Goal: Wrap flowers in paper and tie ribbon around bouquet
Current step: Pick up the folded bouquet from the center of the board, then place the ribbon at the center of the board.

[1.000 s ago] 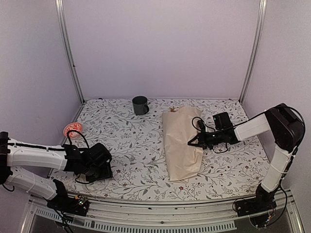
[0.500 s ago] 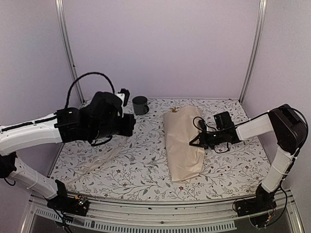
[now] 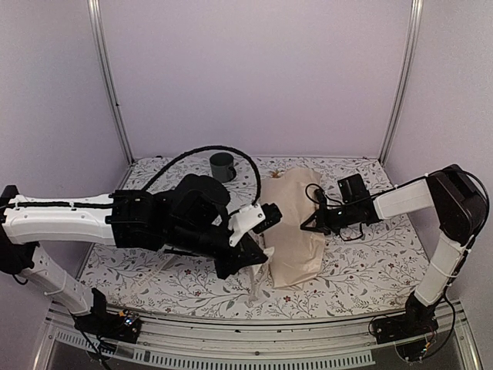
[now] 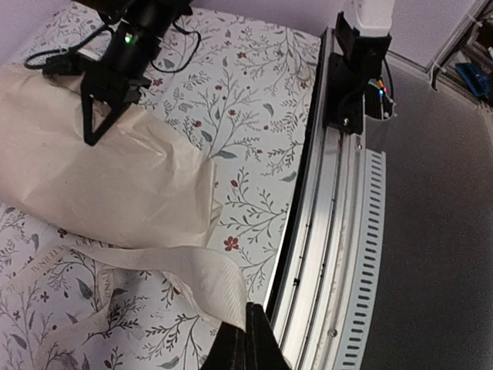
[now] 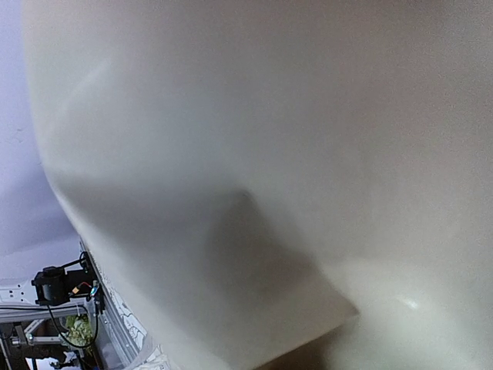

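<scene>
The bouquet [image 3: 291,223] lies along the table as a cream paper [image 4: 100,181] bundle. A bit of the yellow flowers [image 3: 274,175] peeks out at its far end. My left gripper [image 3: 260,258] hangs over the bundle's near left corner, shut on the end of the cream-white ribbon [image 4: 196,270]. The ribbon [image 3: 253,284] trails back over the table to the left. The right gripper [image 3: 306,224] has its jaws closed and its tips resting on the paper's right side [image 4: 91,137]. Its wrist view shows mostly paper [image 5: 293,154].
A dark grey mug [image 3: 223,166] stands at the back of the floral table cloth [image 3: 354,270]. The table's metal front rail [image 4: 339,231] runs just beside my left gripper. The right arm's base [image 4: 358,69] stands on that rail.
My left arm has swung from the near left corner up and across to the bouquet's near end, its gripper shutting on the ribbon and pulling it along. The right arm has stayed put.
</scene>
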Action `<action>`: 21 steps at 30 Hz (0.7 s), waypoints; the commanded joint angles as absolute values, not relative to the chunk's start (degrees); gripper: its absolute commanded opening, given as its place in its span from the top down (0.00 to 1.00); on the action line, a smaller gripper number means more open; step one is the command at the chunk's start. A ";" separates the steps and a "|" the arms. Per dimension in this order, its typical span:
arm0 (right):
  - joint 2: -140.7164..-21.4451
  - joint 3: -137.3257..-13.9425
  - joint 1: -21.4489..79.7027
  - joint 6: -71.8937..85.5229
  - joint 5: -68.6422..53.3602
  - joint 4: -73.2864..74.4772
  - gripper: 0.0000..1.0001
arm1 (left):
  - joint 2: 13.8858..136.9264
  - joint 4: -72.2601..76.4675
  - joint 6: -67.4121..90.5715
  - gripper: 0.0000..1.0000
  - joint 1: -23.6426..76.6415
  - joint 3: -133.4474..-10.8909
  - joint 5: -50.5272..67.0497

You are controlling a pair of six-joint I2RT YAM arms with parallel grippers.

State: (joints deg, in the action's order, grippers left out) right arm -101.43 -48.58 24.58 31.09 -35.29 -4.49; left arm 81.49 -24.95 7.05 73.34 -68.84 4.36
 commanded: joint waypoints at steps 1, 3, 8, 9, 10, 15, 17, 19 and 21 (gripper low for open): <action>-100.08 -51.50 24.07 28.42 -33.43 -1.94 1.00 | 78.94 -28.70 5.03 1.00 73.96 -65.51 10.44; -100.00 -53.06 23.92 28.16 -33.40 -0.60 1.00 | 78.94 -31.25 6.25 1.00 73.55 -62.47 9.23; -98.89 -57.05 23.34 27.10 -32.54 3.46 1.00 | 86.96 -35.12 8.57 1.00 73.60 -57.67 7.38; -99.00 -57.46 23.05 27.06 -32.61 4.01 1.00 | 89.08 -34.44 7.96 1.00 73.73 -57.50 7.90; -99.09 -57.69 22.89 27.00 -32.56 4.46 1.00 | 90.94 -33.51 7.13 0.96 73.82 -57.67 8.17; -100.07 -58.21 22.56 26.68 -32.37 5.51 1.00 | 93.78 -30.29 0.56 0.29 73.30 -62.04 12.16; -100.43 -58.50 22.46 26.65 -32.02 5.70 1.00 | 92.72 -28.51 -1.71 0.22 72.18 -63.43 16.20; -100.52 -58.82 22.43 26.63 -31.56 5.88 1.00 | 91.06 -25.55 -2.75 0.18 69.58 -64.00 21.31; -100.61 -59.09 22.26 26.63 -31.25 6.05 1.00 | 90.02 -20.27 -1.12 0.13 65.36 -63.13 22.64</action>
State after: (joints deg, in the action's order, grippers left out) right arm -101.10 -56.80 22.70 27.79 -32.29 6.02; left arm 93.80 -29.61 0.71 71.42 -61.80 15.38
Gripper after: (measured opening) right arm 0.038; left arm 0.840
